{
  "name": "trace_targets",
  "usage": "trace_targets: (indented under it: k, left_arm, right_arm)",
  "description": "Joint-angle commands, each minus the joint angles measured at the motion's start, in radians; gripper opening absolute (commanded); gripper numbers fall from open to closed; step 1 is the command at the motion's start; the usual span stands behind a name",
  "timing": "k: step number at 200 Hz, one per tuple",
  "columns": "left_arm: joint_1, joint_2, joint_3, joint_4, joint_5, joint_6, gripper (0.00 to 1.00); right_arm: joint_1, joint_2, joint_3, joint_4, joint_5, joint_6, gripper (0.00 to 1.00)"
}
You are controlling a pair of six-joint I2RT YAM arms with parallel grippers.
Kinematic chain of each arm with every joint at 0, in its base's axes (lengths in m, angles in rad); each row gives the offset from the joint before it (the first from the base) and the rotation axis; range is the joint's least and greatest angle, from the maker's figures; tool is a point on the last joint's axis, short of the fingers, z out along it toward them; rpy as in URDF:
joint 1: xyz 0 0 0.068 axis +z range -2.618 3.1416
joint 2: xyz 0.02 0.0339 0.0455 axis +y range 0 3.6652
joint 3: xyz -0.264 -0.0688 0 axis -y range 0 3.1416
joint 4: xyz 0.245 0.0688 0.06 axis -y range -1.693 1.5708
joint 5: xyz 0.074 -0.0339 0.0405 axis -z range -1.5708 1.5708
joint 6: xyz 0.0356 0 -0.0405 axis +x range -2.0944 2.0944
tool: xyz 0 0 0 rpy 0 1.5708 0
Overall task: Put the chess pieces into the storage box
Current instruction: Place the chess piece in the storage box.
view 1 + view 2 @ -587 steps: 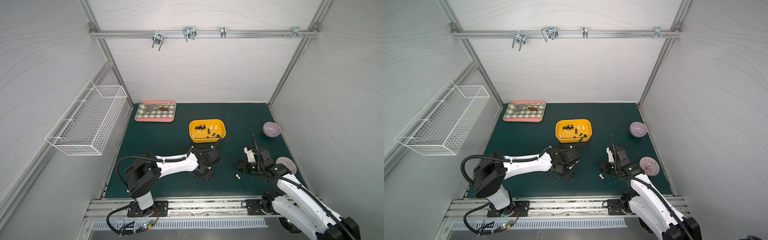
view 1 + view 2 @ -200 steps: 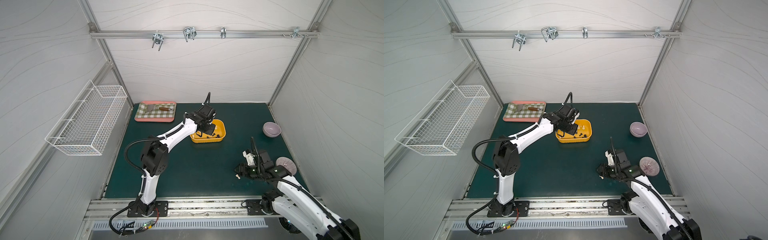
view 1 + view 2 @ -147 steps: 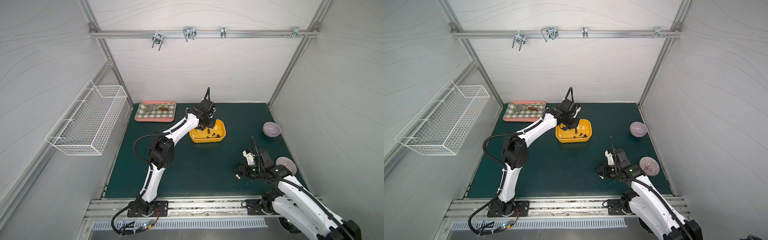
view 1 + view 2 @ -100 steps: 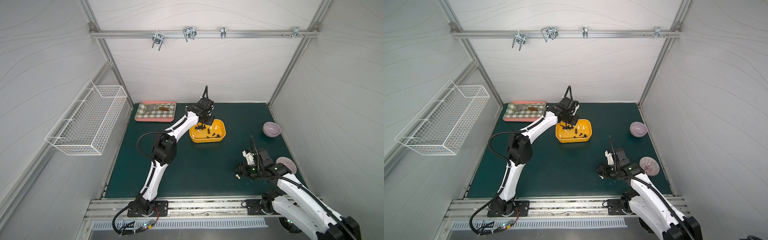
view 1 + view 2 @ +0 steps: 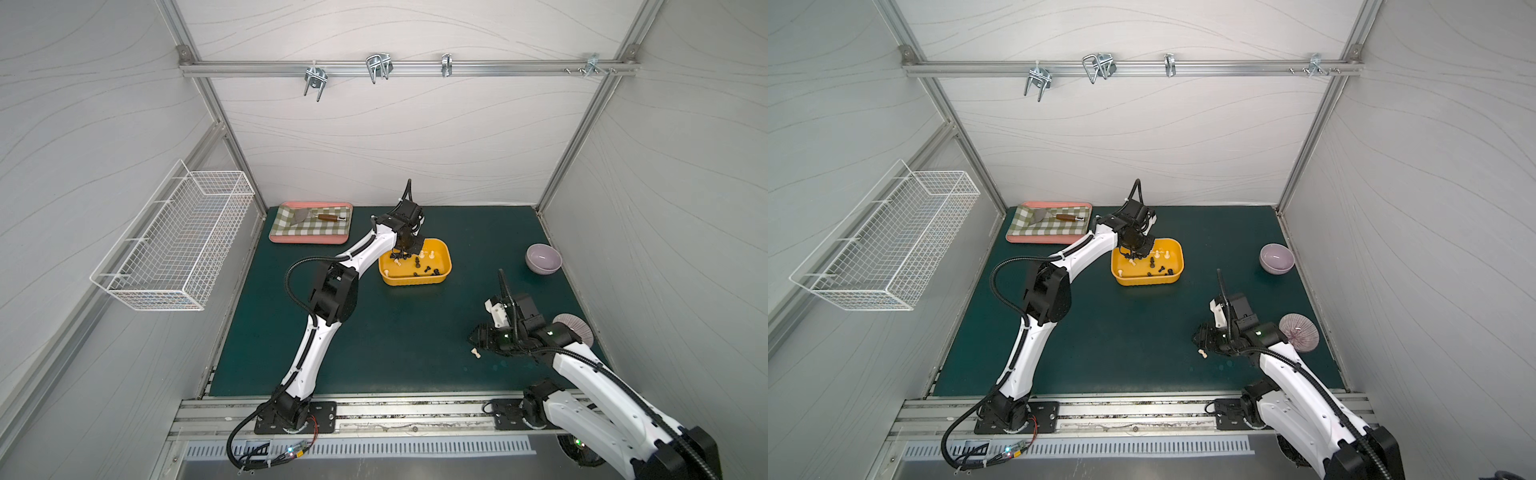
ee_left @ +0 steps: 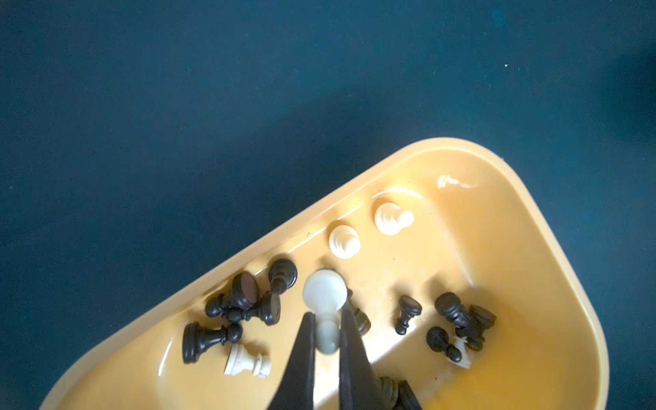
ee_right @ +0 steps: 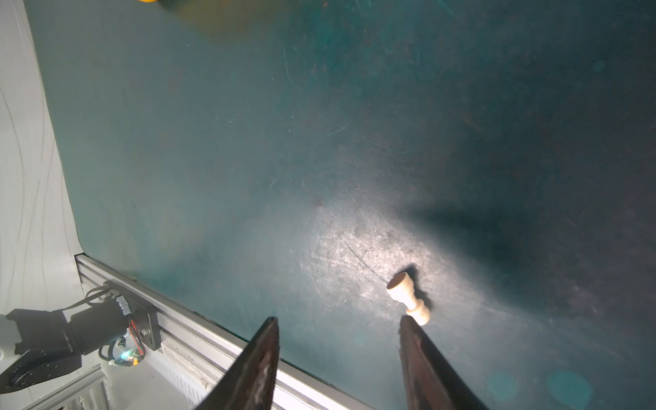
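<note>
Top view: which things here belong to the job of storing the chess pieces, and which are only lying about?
Belong to the job: storage box; chess pieces inside it; white pawn pinched in the left tool; cream pawn lying loose by the open right tool.
Only lying about: checkered tray; trowel; purple bowl; ribbed plate; wire basket.

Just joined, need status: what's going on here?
The left gripper holds a white pawn above the yellow box, which already contains many pieces. The right gripper is open, low over the mat, beside one cream pawn lying on its side, not yet picked up.
</note>
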State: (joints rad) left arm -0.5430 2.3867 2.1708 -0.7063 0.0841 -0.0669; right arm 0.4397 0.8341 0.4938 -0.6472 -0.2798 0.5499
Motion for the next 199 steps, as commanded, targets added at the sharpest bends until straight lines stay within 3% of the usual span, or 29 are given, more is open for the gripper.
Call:
trace_targets:
  k: [1,70,114,199]
  left_arm:
    - [0.006,0.031,0.060,0.036,0.030,0.028,0.10]
    - [0.011,0.042,0.070,0.036,0.019,0.028,0.26]
    - [0.014,0.020,0.044,0.038,0.025,0.019,0.29]
    - [0.015,-0.227,-0.207,0.131,0.072,0.001,0.31]
  right_arm:
    - [0.008,0.012,0.037,-0.037,0.023,-0.008,0.56]
    - [0.014,0.024,0.051,-0.042,0.037,-0.010,0.56]
    - [0.023,0.024,0.056,-0.052,0.049,-0.004,0.56]
    - [0.143,0.090,0.076,-0.086,0.191,0.046,0.55]
